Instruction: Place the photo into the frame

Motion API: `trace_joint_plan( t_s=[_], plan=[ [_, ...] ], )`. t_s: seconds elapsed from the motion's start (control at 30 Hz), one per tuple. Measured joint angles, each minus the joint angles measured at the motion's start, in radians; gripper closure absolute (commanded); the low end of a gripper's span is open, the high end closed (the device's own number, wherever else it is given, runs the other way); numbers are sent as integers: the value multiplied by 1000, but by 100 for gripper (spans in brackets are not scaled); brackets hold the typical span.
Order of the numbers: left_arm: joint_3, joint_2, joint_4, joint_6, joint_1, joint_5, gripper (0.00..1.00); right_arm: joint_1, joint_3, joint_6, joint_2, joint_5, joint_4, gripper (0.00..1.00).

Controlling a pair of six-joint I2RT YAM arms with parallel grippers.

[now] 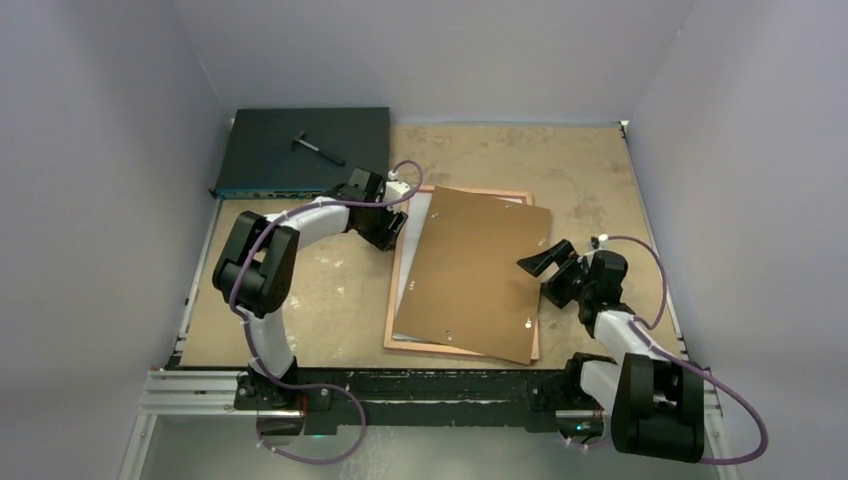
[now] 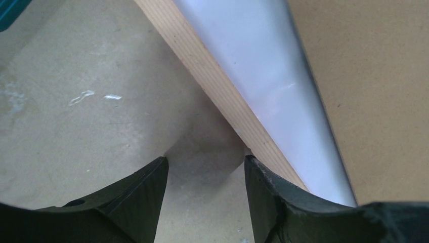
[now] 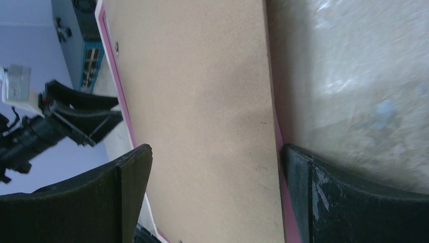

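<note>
Three flat layers lie stacked at the centre of the top view. The frame is face down on the table, the photo sits inside it white side up, and the board lies askew on top. The board's tilt leaves a wedge of photo bare along the frame's left rail, seemingly because the board has not yet been squared into the recess.

The left gripper sits low at the frame's upper left corner, jaws partly apart with only table between them. In its wrist view the finger at lower right stands at the rail's outer edge, touching or just beside it. The photo lies just past that rail, toward the upper right, untouched. That pose looks suited to nudging or steadying the frame rather than grasping.

The right gripper hovers at the board's right edge, jaws wide apart and empty. The board fills the middle of its view, with the pink rim by the right-hand finger. By this judgement the photo already lies in the frame, and seating the board remains.
</note>
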Motion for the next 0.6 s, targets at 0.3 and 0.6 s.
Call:
trace_joint_plan(
  t_s=[0.3,0.6],
  plan=[
    [48,19,-45,10,20,-66,47,128,48,13,-5,39,-95,1],
    [48,19,-57,12,24,-47,51,106,179,-88,109,76,-140,6]
  ],
)
